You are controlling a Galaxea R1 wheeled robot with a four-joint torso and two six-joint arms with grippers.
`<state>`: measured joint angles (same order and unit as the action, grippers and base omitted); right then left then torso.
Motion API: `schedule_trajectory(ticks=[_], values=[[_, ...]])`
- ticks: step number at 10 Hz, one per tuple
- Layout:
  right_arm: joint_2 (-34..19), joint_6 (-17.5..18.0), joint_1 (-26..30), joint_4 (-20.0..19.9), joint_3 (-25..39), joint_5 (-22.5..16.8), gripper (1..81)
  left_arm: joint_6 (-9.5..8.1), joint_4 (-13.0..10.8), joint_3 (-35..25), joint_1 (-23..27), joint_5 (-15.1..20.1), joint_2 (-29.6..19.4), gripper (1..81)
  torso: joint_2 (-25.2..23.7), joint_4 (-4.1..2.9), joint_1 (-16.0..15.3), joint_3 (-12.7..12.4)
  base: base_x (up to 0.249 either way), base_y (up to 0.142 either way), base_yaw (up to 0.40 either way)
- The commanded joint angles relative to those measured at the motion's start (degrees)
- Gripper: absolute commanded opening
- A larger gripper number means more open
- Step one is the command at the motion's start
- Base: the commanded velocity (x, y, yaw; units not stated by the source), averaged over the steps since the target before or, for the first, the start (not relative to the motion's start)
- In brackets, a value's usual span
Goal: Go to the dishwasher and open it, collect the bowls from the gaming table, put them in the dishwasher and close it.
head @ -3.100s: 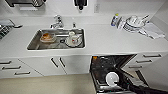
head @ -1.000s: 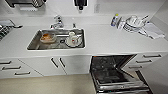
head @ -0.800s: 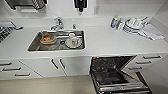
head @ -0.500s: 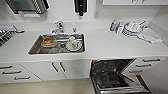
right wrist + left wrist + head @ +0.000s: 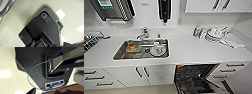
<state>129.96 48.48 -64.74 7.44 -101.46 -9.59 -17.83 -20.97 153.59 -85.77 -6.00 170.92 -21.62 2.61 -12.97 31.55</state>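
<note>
Dishwasher sits at 5 o'clock in the head view, under the white worktop, door already down, dark racks showing. Sink at 9 o'clock holds dirty dishes; stacked plates at 2 o'clock. Pincer state: can't tell for either arm. As you drive off for the bowls, back out straight and keep the base off that lowered door.
</note>
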Motion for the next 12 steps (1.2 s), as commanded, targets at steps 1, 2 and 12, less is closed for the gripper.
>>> schedule_trajectory(ticks=[1, 2, 12], values=[[-1.1, 0.8, 1.8, -2.2, -2.3, 0.4, 81.1, 0.08, 0.4, 0.0, -1.0, 3.9, -0.2, 81.1, -5.5, 0.00, -3.5, 0.0, 0.000, 0.000, 0.000], [-0.1, 1.4, 2.0, -6.0, -3.9, 1.8, 81.1, 0.08, 0.5, 0.0, -1.1, 3.9, -0.3, 81.1, -7.7, 0.00, -4.9, 0.0, 0.000, 0.000, 0.000], [5.1, 1.5, 0.3, -29.5, -17.4, 4.5, 81.1, 0.08, 0.5, 0.0, -1.1, 4.1, -0.8, 81.1, -29.2, 0.00, -18.3, -0.1, 0.000, 0.000, 0.000]])
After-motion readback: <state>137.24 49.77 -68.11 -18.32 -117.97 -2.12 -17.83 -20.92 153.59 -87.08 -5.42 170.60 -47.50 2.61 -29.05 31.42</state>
